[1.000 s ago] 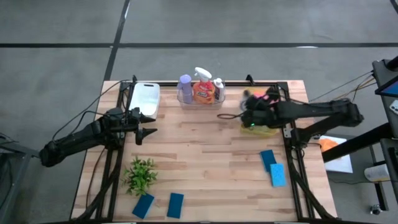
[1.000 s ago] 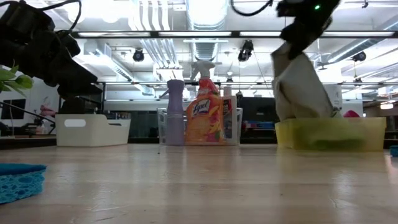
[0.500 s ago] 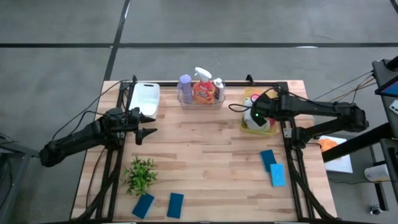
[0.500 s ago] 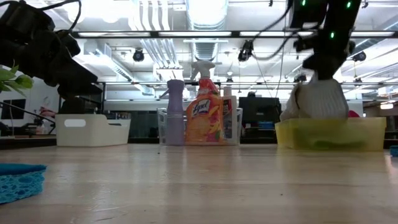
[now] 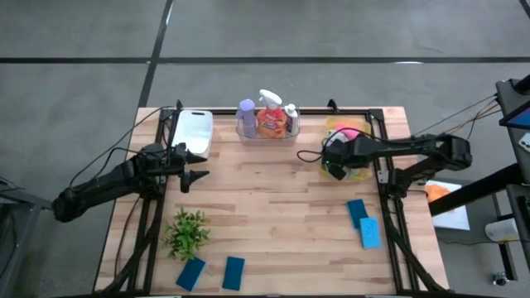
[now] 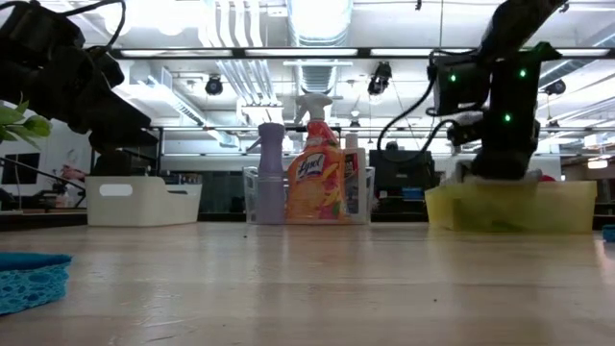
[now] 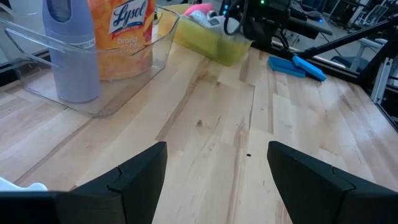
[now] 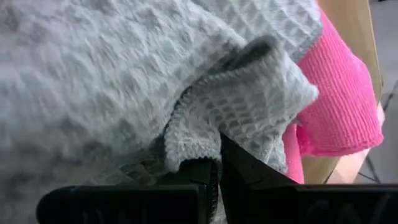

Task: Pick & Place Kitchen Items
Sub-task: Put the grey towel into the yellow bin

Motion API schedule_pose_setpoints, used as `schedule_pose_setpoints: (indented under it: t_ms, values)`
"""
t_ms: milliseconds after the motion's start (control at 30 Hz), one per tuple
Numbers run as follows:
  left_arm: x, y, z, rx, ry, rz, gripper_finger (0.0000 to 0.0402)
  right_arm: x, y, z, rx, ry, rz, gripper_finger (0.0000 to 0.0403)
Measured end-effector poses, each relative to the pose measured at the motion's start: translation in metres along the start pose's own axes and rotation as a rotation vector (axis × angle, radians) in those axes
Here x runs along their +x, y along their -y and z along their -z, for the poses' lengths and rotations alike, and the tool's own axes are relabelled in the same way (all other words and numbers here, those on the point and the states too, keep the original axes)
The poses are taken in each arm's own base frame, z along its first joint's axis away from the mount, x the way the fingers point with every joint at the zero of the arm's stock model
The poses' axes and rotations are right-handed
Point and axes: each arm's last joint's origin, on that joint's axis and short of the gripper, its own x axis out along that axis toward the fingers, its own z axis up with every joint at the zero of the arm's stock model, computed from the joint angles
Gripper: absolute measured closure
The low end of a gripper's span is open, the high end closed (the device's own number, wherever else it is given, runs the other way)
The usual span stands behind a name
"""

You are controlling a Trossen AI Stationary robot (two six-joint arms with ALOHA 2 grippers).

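Observation:
My right gripper [image 5: 335, 165] is down in the yellow tray [image 5: 365, 175] at the table's far right and is shut on the grey cloth [image 8: 124, 81]. The pink cloth [image 8: 339, 106] lies beside it in the tray. My left gripper [image 5: 195, 169] is open and empty at the table's left, near the white tray [image 5: 192, 131]. The purple bottle [image 5: 246, 112], the orange spray bottle [image 5: 270, 121] and the small white bottle [image 5: 291, 114] stand in the clear tray [image 5: 267, 135]. Two blue sponges [image 5: 212, 272] lie near left, and two [image 5: 363, 223] near right. My right gripper pinches a folded, hemmed edge of the grey cloth [image 8: 198, 144] between its two fingers. It comes from above, pointing down into the yellow tray. The rest of the cloth lies bunched in the tray around the fingers, against the pink cloth.
A green leafy bunch [image 5: 187, 233] lies at the near left, beside the two sponges. The middle of the wooden table [image 5: 273, 207] is bare. Black frame rails run along the table's left and right edges.
My right gripper has gone down into the yellow tray, still shut on the grey cloth. The cloth hung tall above the tray a second ago. It has since sunk and bunched up, and now lies almost wholly inside the tray.

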Motion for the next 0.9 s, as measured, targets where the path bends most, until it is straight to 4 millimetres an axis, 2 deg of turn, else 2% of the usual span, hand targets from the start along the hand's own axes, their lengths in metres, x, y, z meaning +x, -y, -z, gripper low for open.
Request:
schedule_pose_setpoints:
  t_ms: [233, 333, 633, 767, 900]
  values:
    - [0.000, 0.000, 0.000, 0.001, 0.000, 0.000, 0.0115, -0.002, 0.001, -0.002, 0.035, 0.034, 0.012, 0.0371]
    - [0.000, 0.000, 0.000, 0.002, 0.000, 0.000, 0.0115, -0.009, 0.006, -0.002, 0.065, 0.075, -0.001, 0.0330]
    - [0.000, 0.000, 0.000, 0.002, 0.000, 0.000, 0.0115, -0.034, 0.028, 0.007, 0.145, 0.195, -0.077, 0.0161]
    - [0.000, 0.000, 0.000, 0.002, 0.000, 0.000, 0.0115, -0.044, 0.038, 0.012, 0.178, 0.242, -0.124, 0.0122]
    - [0.000, 0.000, 0.000, 0.002, 0.000, 0.000, 0.0115, -0.052, 0.046, 0.017, 0.208, 0.289, -0.159, 0.0113]
